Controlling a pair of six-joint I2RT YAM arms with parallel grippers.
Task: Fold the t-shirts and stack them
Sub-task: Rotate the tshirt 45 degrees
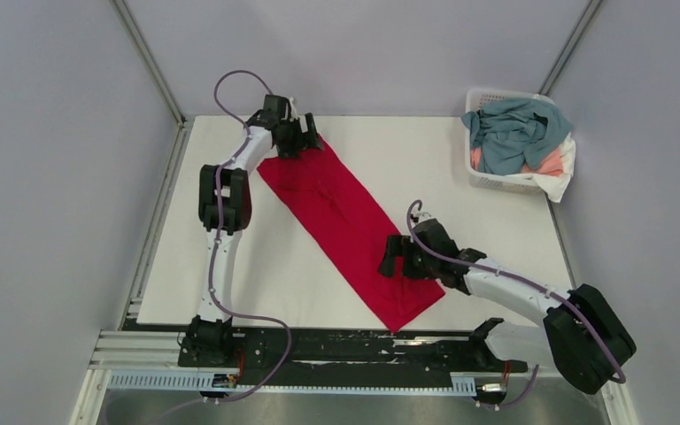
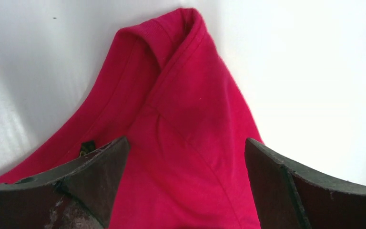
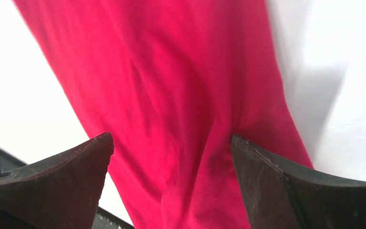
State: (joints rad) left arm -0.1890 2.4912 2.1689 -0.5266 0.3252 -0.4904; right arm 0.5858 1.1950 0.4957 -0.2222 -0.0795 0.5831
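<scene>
The bright red t-shirt (image 1: 341, 223) lies as a long folded strip, running diagonally from the back left to the front middle of the white table. My left gripper (image 1: 299, 137) is open over its far collar end; in the left wrist view the collar (image 2: 171, 36) lies beyond the spread fingers (image 2: 100, 167). My right gripper (image 1: 393, 257) is open over the strip's right edge near its near end; the right wrist view shows red cloth (image 3: 171, 109) between the fingers (image 3: 262, 167). Teal-grey (image 1: 513, 131), salmon-pink (image 1: 544, 164) and white (image 1: 560, 181) shirts are heaped in the basket.
A white plastic lattice basket (image 1: 485, 99) stands at the back right corner of the table (image 1: 425, 150). Black rails (image 1: 363, 354) run along the near edge by the arm bases. Grey walls enclose the sides.
</scene>
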